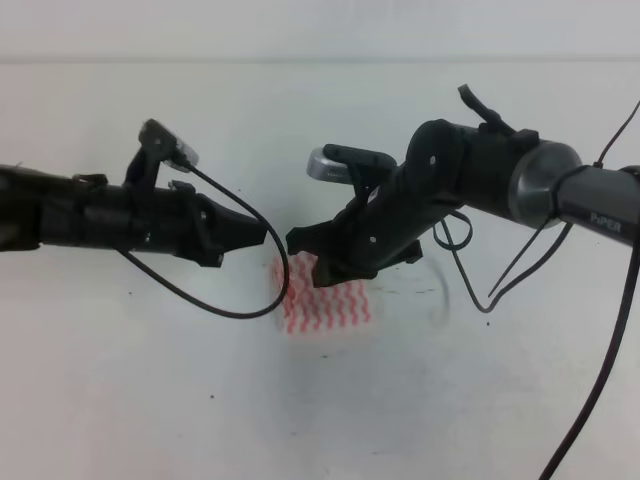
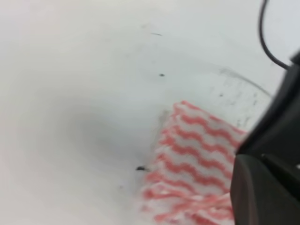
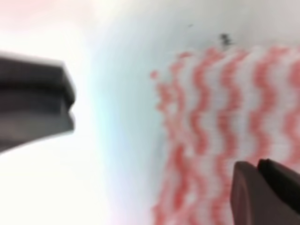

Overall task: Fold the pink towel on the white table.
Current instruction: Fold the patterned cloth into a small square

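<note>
The pink towel (image 1: 325, 303) lies as a small folded rectangle on the white table (image 1: 150, 400), just below the middle of the exterior view. My right gripper (image 1: 308, 256) hovers over its upper left edge, nearly shut, with nothing held. In the right wrist view its two fingers stand close together, with the gripper (image 3: 154, 140) over the striped towel (image 3: 225, 108). My left gripper (image 1: 258, 234) hangs above the table to the left of the towel, and its tip tapers to a point and looks shut. The left wrist view shows the towel (image 2: 192, 159) on the table (image 2: 70, 93).
A black cable (image 1: 240, 305) loops down from the left arm close to the towel's left edge. More cables (image 1: 500, 280) hang from the right arm at the right. A dark blurred body (image 2: 269, 183) fills the lower right of the left wrist view.
</note>
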Robot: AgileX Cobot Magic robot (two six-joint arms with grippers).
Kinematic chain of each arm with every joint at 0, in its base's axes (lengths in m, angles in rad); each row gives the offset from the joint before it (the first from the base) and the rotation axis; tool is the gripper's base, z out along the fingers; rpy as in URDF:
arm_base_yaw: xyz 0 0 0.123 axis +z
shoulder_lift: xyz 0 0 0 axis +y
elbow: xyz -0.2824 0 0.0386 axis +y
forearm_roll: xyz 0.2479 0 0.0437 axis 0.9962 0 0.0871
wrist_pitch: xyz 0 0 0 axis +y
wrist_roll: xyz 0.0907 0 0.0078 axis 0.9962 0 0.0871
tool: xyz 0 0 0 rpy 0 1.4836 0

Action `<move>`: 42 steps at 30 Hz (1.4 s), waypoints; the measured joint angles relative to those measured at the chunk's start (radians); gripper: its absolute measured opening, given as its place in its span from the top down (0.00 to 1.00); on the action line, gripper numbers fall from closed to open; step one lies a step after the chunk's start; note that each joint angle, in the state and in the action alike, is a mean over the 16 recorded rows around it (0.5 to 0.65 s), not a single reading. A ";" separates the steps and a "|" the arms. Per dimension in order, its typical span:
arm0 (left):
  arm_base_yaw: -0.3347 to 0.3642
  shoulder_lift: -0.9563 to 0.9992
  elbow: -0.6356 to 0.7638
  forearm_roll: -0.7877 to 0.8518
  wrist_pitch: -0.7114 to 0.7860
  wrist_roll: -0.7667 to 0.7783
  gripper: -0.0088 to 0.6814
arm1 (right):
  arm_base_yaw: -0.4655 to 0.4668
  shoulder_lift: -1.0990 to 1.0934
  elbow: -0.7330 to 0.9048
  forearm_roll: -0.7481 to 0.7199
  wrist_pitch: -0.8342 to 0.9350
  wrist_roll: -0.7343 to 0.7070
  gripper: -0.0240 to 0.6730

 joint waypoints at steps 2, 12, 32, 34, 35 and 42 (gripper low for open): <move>-0.013 -0.007 0.000 -0.001 -0.006 -0.006 0.99 | -0.014 -0.008 0.000 -0.022 0.003 0.008 0.93; -0.139 -0.008 0.000 -0.007 -0.151 -0.016 0.99 | -0.123 -0.089 0.000 -0.143 0.031 0.064 0.99; -0.221 0.064 -0.001 0.043 -0.294 -0.049 0.99 | -0.171 -0.156 0.000 -0.185 0.051 0.078 0.99; -0.221 0.059 -0.001 0.060 -0.297 -0.058 0.99 | -0.171 -0.156 0.000 -0.183 0.051 0.076 0.99; -0.221 0.055 -0.002 0.068 -0.299 -0.062 0.99 | -0.171 -0.157 0.000 -0.181 0.051 0.074 0.99; -0.221 0.025 -0.001 0.116 -0.316 -0.088 0.99 | -0.171 -0.157 0.000 -0.169 0.051 0.065 0.99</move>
